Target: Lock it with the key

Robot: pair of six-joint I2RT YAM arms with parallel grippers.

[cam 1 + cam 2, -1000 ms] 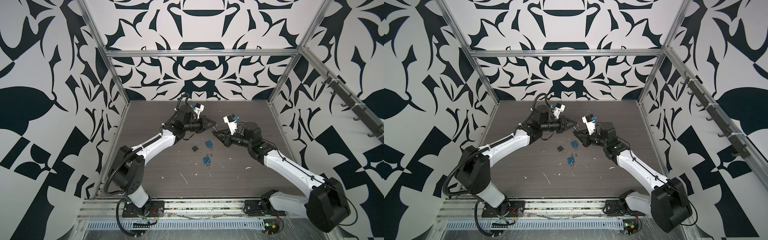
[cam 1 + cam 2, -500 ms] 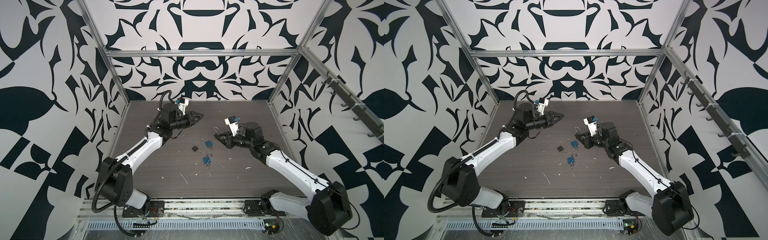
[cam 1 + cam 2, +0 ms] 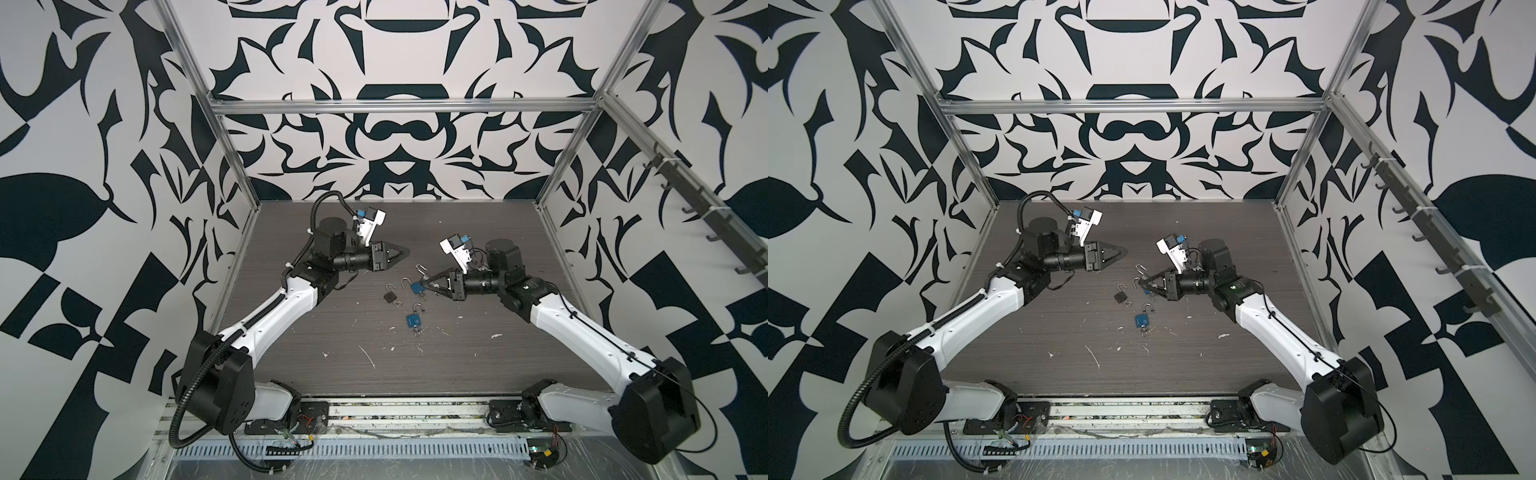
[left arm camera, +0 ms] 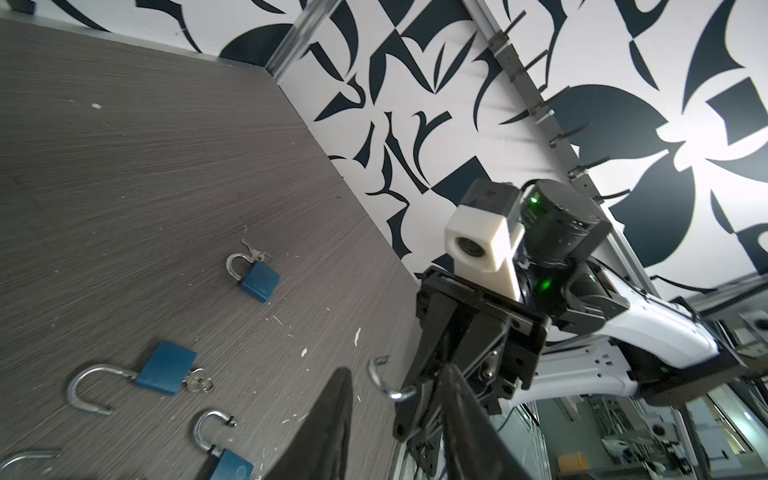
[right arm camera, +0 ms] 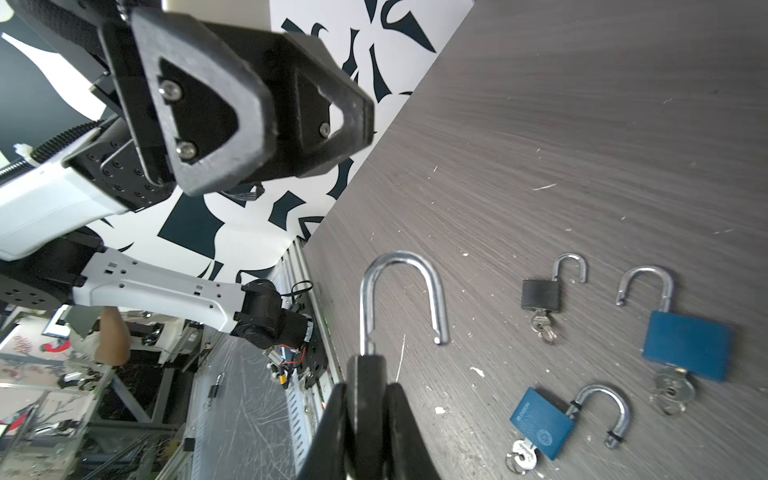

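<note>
Blue padlock point(image 3: 413, 320) and black padlock point(image 3: 390, 296) show against the grey wood-grain table point(image 3: 478, 374).

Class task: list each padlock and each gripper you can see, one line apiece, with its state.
held padlock: shackle open, clamped in the right gripper.
black padlock: shackle open, key in.
plain blue padlock: shackle open, key in.
printed blue padlock: shackle open, key in.
lone blue padlock: shackle looks shut, keys beside it.
right gripper: shut on the held padlock.
left gripper: open, empty.
</note>
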